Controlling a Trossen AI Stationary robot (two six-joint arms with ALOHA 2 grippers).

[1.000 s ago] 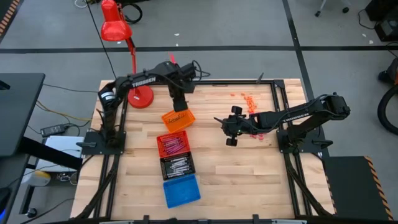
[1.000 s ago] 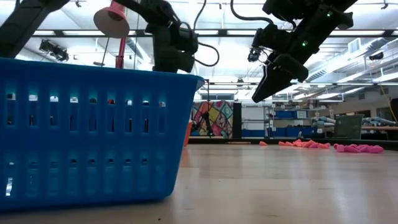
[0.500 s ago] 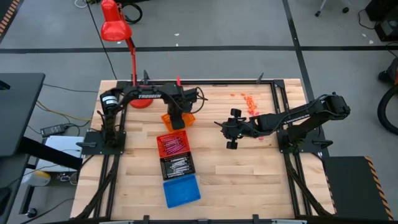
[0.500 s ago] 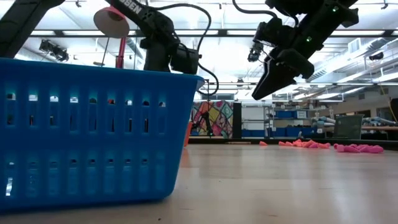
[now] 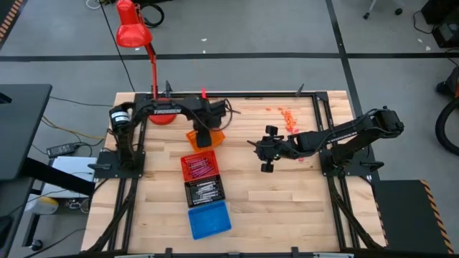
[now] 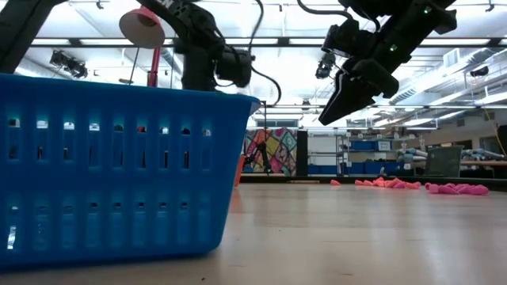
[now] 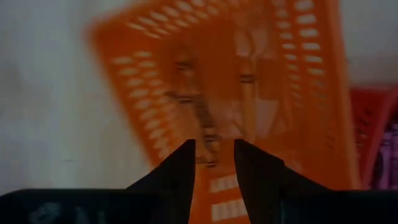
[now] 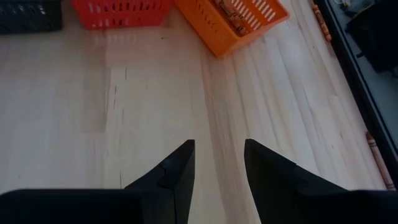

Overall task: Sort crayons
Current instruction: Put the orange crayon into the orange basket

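Loose orange crayons (image 5: 287, 115) lie on the wood at the far right, and a few red crayons (image 5: 301, 155) lie by my right arm. In the low view they show as a pink row (image 6: 412, 186). More crayons lie in the orange tray (image 7: 249, 87). My left gripper (image 7: 214, 163) points down, open, right above that orange tray (image 5: 204, 136). My right gripper (image 8: 219, 163) hangs open over bare wood at mid-table (image 5: 267, 152), slanting down toward the trays, with nothing between its fingers.
Red (image 5: 199, 165), black (image 5: 204, 190) and blue (image 5: 209, 218) trays run in a row from the orange one toward the near edge. The blue tray (image 6: 119, 166) fills the low view's left. A red desk lamp (image 5: 161, 111) stands at the far left. Bare wood lies between the trays and my right arm.
My left gripper has come toward the near edge and down, from beyond the orange tray's far side to right above it. My right arm has kept still.
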